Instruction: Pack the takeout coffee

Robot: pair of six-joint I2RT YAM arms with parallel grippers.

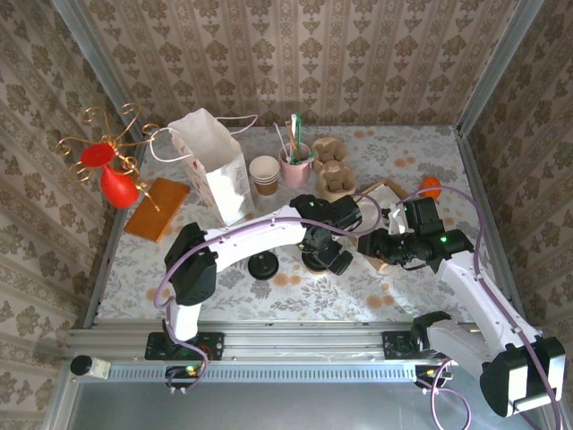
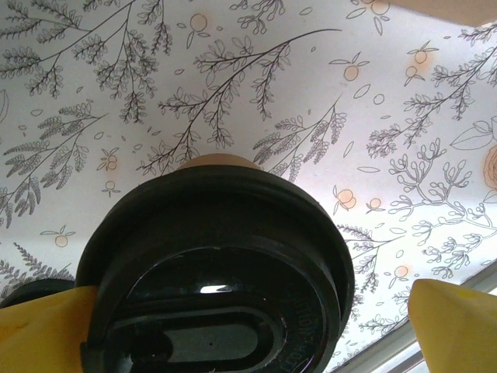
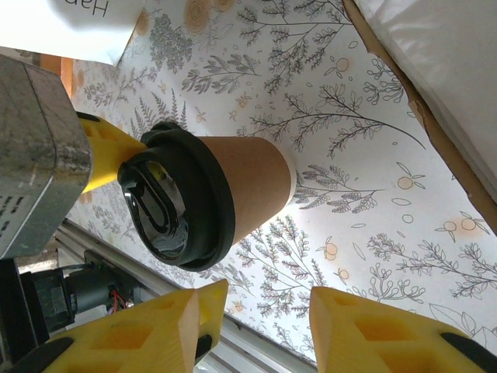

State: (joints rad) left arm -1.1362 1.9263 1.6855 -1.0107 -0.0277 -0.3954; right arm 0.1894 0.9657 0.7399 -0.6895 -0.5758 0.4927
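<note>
Floral cloth [image 2: 256, 93], printed with grey sprigs and little orange fruits, covers the table under both arms, with damask wallpaper [image 1: 295, 54] around the booth.

Closest to me, the right gripper [image 3: 268, 291] hangs well above the cloth. Its two yellow fingers [image 3: 155, 326] are partly spread, and the gap between them has bare cloth behind it. They grip nothing and touch nothing. Just beyond their tips stands the takeout coffee [image 3: 233, 186], a beige cup under a black lid, outside that gap.

The left gripper [image 2: 256, 287] comes at the same cup from the other side, spread as wide as it goes. Its yellow fingers [image 2: 458, 326] straddle the lid. One sits against or just beside the lid's rim, I cannot tell which, and the other stands well clear of it. Nothing is clamped, and the cup rests on the cloth between them.

To the outer side of the left fingers, a loose black lid disc [image 1: 261, 266] lies flat on the cloth. Farther past both sets of fingers, a white paper bag [image 1: 219, 175] stands open. Beside it are a stack of lidless cups [image 1: 264, 175] and a pink cup [image 1: 295, 163] of sticks, near the back wall.
</note>
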